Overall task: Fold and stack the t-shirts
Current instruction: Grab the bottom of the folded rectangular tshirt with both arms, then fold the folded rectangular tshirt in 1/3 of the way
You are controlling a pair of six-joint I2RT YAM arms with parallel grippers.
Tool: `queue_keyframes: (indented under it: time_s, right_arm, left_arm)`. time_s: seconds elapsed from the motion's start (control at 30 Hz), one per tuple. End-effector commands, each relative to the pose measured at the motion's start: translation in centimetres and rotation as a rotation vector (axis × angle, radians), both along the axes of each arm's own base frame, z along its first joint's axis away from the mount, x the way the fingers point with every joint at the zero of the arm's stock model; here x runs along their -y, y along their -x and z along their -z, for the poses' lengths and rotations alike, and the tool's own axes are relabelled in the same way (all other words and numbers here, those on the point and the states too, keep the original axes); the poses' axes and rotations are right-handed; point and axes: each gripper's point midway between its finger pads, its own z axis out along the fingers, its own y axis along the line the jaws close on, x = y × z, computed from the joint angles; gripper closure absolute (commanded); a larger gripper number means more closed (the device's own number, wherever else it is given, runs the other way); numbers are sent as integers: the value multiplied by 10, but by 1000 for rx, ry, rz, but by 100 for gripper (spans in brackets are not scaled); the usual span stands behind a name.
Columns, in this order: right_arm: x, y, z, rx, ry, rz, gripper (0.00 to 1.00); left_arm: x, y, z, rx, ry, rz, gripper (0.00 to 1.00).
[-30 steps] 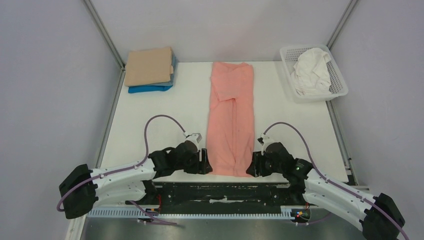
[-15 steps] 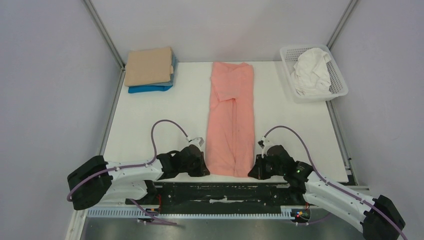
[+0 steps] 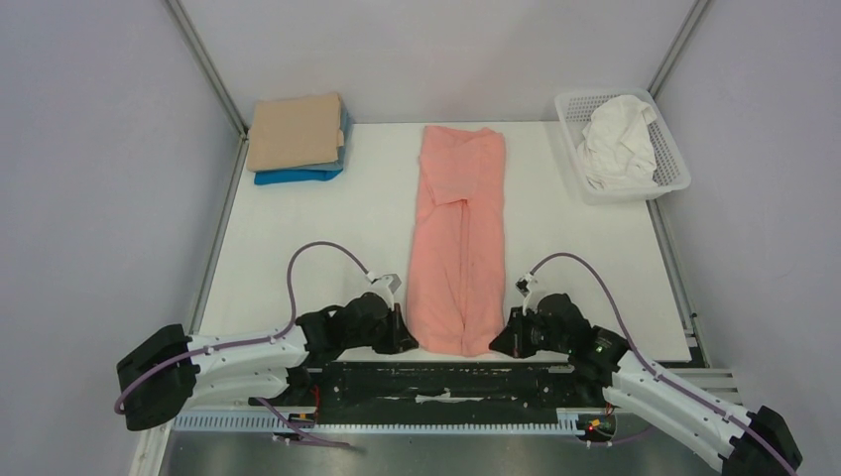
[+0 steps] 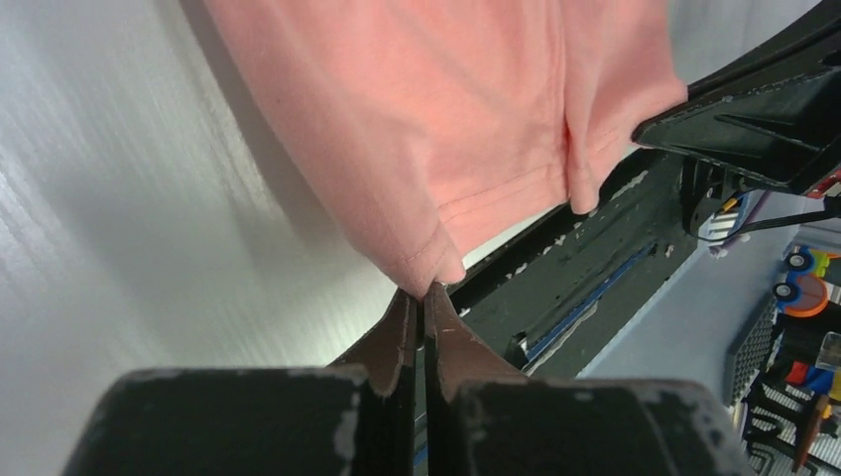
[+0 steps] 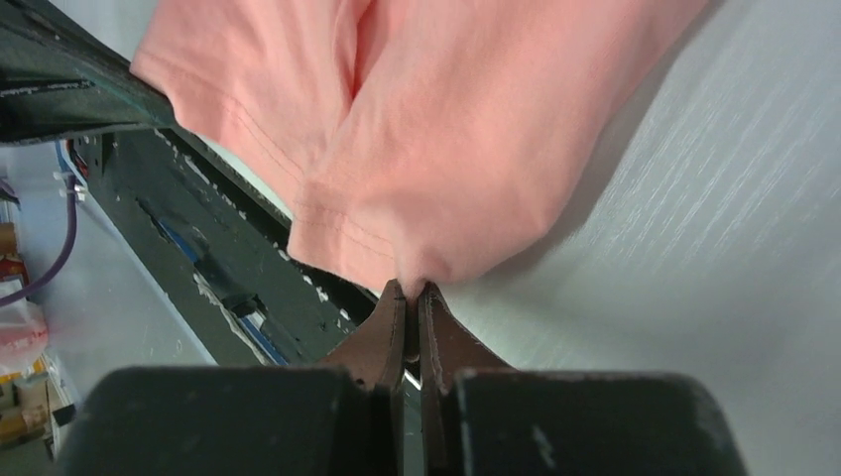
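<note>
Your left gripper [image 4: 424, 302] is clamped on the near left corner of the pink shirt [image 3: 459, 238], your right gripper [image 5: 412, 297] on its near right corner; the shirt lies as a long folded strip down the middle of the table [image 3: 298, 248]

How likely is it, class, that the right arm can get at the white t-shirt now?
Probably not yet: the right gripper is shut on a near corner of the salmon-pink t-shirt and must let go first. Nothing stands between it and the white t-shirt in the far basket.
</note>
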Motion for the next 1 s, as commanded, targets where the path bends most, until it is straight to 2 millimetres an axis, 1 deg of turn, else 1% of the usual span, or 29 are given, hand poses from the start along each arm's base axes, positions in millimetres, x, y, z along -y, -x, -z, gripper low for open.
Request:
queue_keyframes:
  time_s: [0.0,0.1,0.17,0.23,0.33,0.4,0.53,0.57,0.63,0.67,0.7,0.73,0.8,0.87,0.9,0.93,0.97]
  right_arm:
    - [-15,-37,-45,158,-102,92,100]
    - [-15,-60,-63,229,-91,162,100]
    - [-18,-73,-75,269,-93,194,100]
    - [-20,-86,-83,291,-84,232,100]
    - [-14,-112,-87,315,-16,341,100]
    - [-6,-134,-98,355,26,431,100]
    - [7,-168,-114,421,77,542,100]
    - [8,-177,-120,437,70,556,100]
    - [13,-192,-124,449,82,571,100]
    - [13,-199,-127,450,81,570,100]
    - [15,-206,-128,455,83,567,100]
    - [13,-213,-131,461,75,559,100]
    - [13,-227,-134,466,73,541,100]
    - [13,-241,-136,482,76,516,100]
    - [13,-249,-135,489,79,508,100]
    - [10,-255,-137,498,74,491,100]
    - [9,-263,-137,499,75,484,100]
  left_arm:
    - [26,-29,-41,126,84,-41,98]
    - [17,-56,-54,212,-15,-125,98]
    - [15,-75,-71,271,-39,-177,98]
    - [14,-94,-88,327,-36,-226,98]
    - [13,-122,-103,361,-42,-263,98]
    - [15,-139,-112,379,-30,-274,98]
    - [23,-174,-117,383,-14,-276,98]
    - [23,-182,-119,381,-13,-278,98]
    - [25,-202,-117,368,-16,-277,98]
    - [28,-213,-122,380,7,-281,98]
    - [30,-224,-123,380,10,-275,98]
    - [33,-235,-120,374,4,-271,98]
    - [31,-254,-114,351,-25,-279,98]
    - [30,-275,-112,351,-38,-291,98]
    - [34,-281,-113,347,-27,-268,98]
    - [36,-291,-114,350,-25,-269,98]
    - [36,-295,-107,327,-44,-260,98]
